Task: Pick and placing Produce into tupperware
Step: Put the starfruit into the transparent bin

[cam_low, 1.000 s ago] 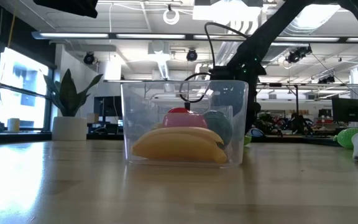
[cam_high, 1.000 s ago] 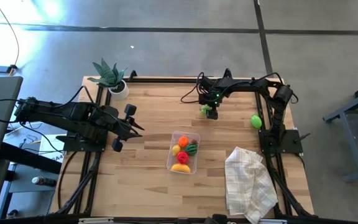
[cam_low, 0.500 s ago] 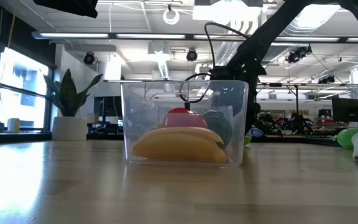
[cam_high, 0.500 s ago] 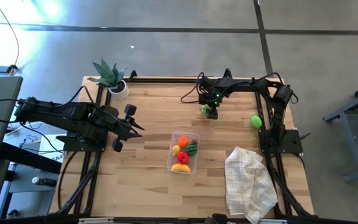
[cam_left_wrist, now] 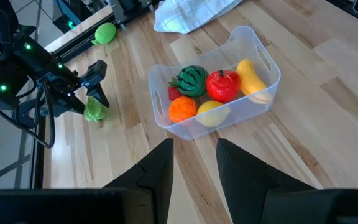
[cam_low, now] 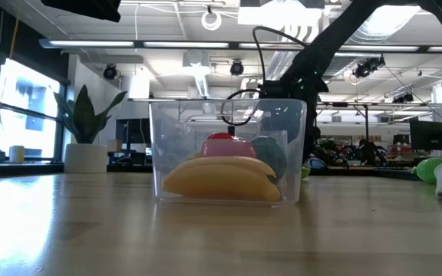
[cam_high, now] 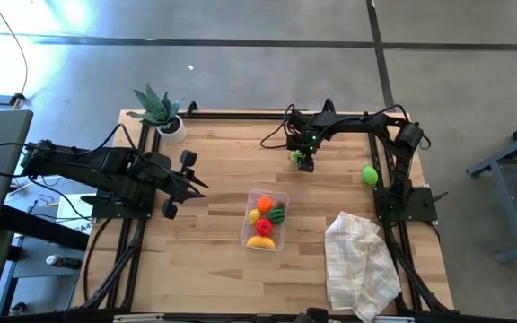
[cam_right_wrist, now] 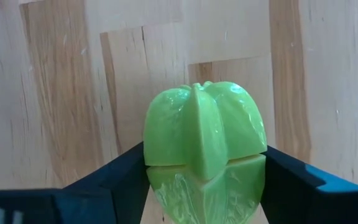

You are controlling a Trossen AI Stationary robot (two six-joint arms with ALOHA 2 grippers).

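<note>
The clear tupperware (cam_high: 266,218) stands mid-table and holds a banana (cam_left_wrist: 252,79), a red fruit (cam_left_wrist: 222,84), a striped watermelon (cam_left_wrist: 192,79), an orange (cam_left_wrist: 181,109) and a lemon (cam_left_wrist: 209,113). A light green ribbed produce piece (cam_right_wrist: 204,143) sits on the boards near the far edge, and my right gripper (cam_high: 302,161) is closed around it. A second green piece (cam_high: 370,175) lies by the right arm's base. My left gripper (cam_left_wrist: 194,168) hangs open and empty above the table's left side, pointing toward the tub. My right gripper pinches the green ribbed piece between its two fingers, one pad (cam_right_wrist: 129,165) on each of the two opposite sides (cam_right_wrist: 157,146). The fingers come steeply from above. The piece stays upright with its underside on the table.
A white checked cloth (cam_high: 359,265) lies crumpled at the near right. A spiky potted plant (cam_high: 158,108) stands at the far left corner. Black frame rails run along the table's left and right sides. Bare boards lie between the tub and the near edge.
</note>
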